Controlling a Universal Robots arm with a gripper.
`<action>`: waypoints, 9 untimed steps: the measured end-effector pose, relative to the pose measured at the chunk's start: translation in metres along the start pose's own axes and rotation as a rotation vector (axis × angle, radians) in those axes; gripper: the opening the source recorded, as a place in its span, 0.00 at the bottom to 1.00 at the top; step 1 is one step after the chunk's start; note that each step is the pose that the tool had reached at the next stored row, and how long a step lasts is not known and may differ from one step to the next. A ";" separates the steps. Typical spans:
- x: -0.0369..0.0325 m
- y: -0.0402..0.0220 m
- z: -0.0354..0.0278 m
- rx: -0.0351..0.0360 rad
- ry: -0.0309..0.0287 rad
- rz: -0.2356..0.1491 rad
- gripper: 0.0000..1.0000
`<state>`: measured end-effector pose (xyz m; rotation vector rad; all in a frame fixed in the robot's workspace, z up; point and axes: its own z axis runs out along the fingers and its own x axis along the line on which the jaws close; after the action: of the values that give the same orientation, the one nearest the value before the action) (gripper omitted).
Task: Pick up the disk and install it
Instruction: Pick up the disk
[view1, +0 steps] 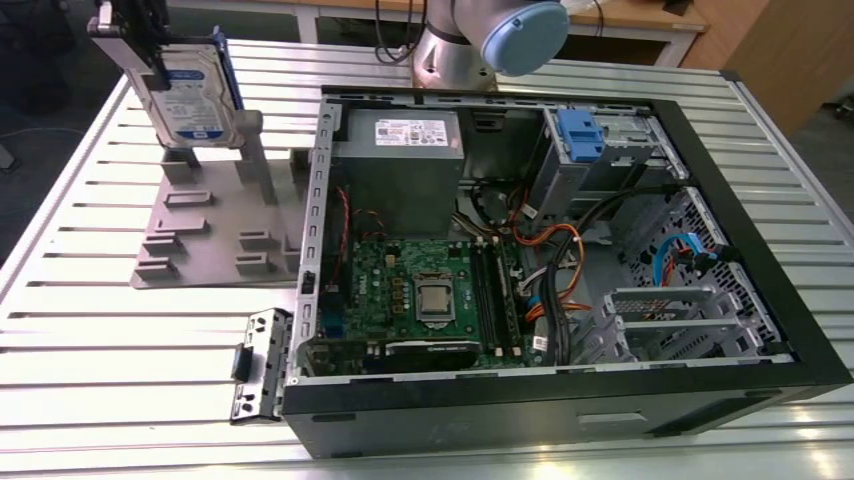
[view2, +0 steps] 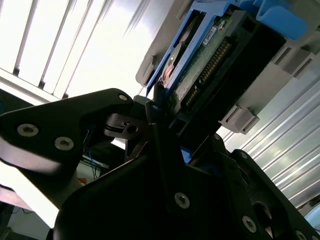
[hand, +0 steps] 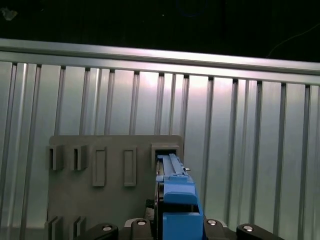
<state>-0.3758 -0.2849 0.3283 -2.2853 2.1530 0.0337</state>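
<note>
Well, one disk (view1: 191, 95) stands on edge at the tall posts of one grey stand (view1: 214, 235), at the exterior view's left. Whether it sits in a slot or hangs clear I cannot tell. One gripper (view1: 140, 42) has it by the upper end, fingers (view2: 156, 134) drawn tight against its blue-railed edge. Beside the stand lies one open computer case (view1: 761, 250), with one loose black bracket (view1: 262, 365) near its corner, all on a slatted metal table (view1: 80, 330).
</note>
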 end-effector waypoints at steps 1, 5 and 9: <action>0.0000 0.0000 -0.0013 0.0000 0.0000 0.000 0.36; -0.0001 0.0001 -0.0061 -0.0001 0.0000 0.000 0.36; -0.0002 0.0001 -0.0109 0.0000 0.0000 0.000 0.36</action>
<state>-0.3758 -0.2849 0.3392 -2.2852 2.1530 0.0337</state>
